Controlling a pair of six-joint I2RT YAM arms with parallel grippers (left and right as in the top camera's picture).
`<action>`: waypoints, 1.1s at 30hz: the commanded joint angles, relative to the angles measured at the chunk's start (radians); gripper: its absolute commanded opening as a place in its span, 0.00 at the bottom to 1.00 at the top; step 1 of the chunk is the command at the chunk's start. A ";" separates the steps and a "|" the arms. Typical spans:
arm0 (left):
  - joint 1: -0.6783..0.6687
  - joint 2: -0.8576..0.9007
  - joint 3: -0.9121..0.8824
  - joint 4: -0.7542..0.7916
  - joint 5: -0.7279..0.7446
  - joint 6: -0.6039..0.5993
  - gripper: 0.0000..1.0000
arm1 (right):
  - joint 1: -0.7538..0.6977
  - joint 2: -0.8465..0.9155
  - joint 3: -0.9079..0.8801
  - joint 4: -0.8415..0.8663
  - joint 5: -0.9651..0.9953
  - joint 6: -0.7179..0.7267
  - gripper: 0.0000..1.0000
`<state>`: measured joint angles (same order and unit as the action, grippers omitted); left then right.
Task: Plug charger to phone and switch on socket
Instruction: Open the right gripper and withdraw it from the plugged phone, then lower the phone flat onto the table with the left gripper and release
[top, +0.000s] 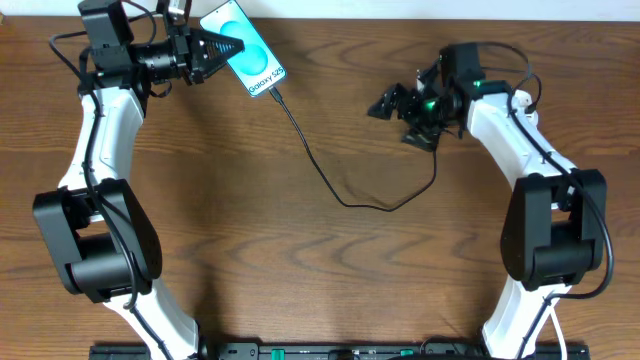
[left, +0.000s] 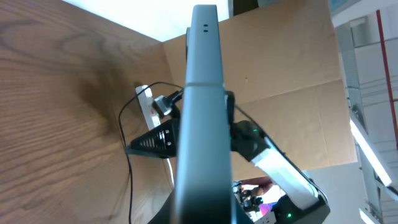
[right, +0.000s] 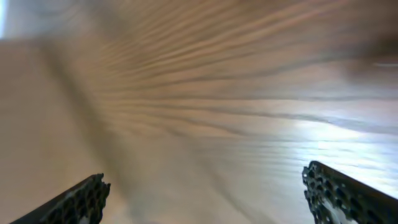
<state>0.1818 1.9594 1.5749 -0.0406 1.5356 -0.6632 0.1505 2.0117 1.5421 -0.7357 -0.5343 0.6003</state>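
Note:
The phone (top: 252, 58) with its teal screen and dark lettering is lifted at the back left, and my left gripper (top: 228, 47) is shut on its side. In the left wrist view the phone (left: 202, 124) stands edge-on. The charger (top: 318, 165), a thin black cable, runs from the phone's lower end across the table toward my right gripper (top: 400, 115). That gripper is open and hangs low over the wood, with nothing between its fingers (right: 81, 202). A white bit of the socket (left: 145, 101) shows beyond the phone; overhead, the right arm hides it.
Brown cardboard (left: 292, 81) stands behind the table's right edge. The wooden tabletop (top: 320, 280) lies between the two arm bases. The cable loops near the middle right (top: 405, 203).

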 joint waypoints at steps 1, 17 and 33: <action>0.001 -0.032 -0.003 -0.031 -0.036 -0.006 0.07 | 0.038 -0.094 0.092 -0.093 0.286 -0.087 0.99; -0.090 -0.032 -0.003 -0.732 -0.654 0.408 0.07 | 0.134 -0.563 0.116 -0.275 0.465 -0.131 0.99; -0.116 -0.029 -0.108 -0.840 -0.848 0.506 0.07 | 0.206 -0.630 0.114 -0.427 0.513 -0.126 0.99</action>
<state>0.0700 1.9579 1.5269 -0.8818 0.6952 -0.2039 0.3359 1.3899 1.6478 -1.1606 -0.0505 0.4850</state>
